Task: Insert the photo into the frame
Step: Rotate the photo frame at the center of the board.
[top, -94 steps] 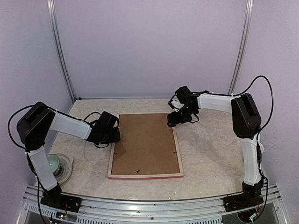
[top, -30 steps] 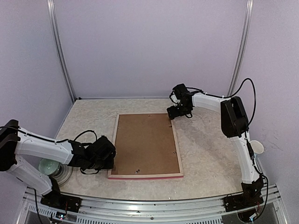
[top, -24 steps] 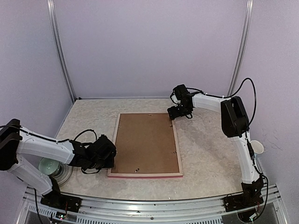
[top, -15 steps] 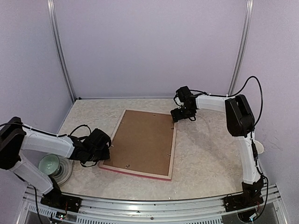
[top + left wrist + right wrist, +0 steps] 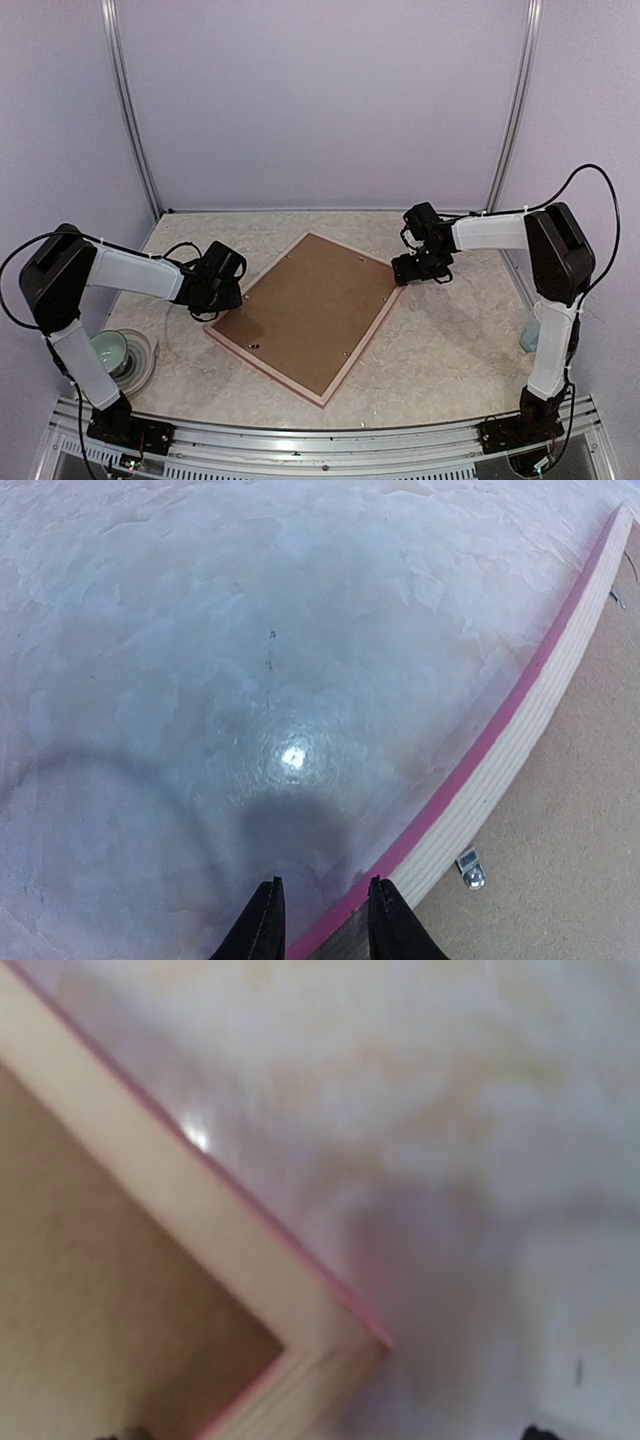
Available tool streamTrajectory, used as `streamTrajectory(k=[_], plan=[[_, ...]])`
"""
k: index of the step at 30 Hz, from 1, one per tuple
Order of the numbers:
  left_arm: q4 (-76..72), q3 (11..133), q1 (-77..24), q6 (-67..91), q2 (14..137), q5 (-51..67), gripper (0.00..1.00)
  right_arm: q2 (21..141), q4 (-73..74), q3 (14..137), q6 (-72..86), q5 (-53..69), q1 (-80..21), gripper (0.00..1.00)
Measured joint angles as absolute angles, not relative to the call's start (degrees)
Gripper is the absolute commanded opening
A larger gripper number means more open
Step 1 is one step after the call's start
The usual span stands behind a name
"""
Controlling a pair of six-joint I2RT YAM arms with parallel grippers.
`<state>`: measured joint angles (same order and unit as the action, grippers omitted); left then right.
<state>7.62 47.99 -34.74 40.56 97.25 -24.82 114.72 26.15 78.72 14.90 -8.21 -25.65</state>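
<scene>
The frame lies face down and askew on the surface, with the brown backing board seated in its back; the photo is in none of the views. This looks like an early step, squaring up the frame before its back is opened. The next move probably calls for turning the small clips aside and lifting the board out, which needs a fingertip under a thin edge. The top view alone gives the layout: the left hand at the frame's left corner and the right hand at the opposite far corner. The left wrist view adds detail the top view lacks: the pink lip, the pale back of the moulding and two metal clips. It also shows the left hand's fingers a little apart, straddling the frame's edge with nothing pinched between them. The right wrist view is blurred and shows only the frame's corner. That hand stands wide apart about the corner, seemingly not gripping it.
</scene>
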Motion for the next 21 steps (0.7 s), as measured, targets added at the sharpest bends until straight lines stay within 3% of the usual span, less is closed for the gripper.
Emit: streamTrajectory(k=[4, 10, 21], plan=[[7.49, 52.62, -33.41, 39.55, 100.60, -24.36, 0.33, 109.54, 26.30, 73.12, 16.49, -6.22, -25.65, 0.87], [7.35, 55.05, -33.47, 38.79, 98.61, -20.69, 0.37, 106.06, 26.70, 75.13, 16.86, -3.07, -25.65, 0.88], [11.68, 40.97, -42.52, 45.10, 72.44, -16.91, 0.43, 114.45, 27.62, 95.70, 12.62, 0.27, -25.47, 0.93]])
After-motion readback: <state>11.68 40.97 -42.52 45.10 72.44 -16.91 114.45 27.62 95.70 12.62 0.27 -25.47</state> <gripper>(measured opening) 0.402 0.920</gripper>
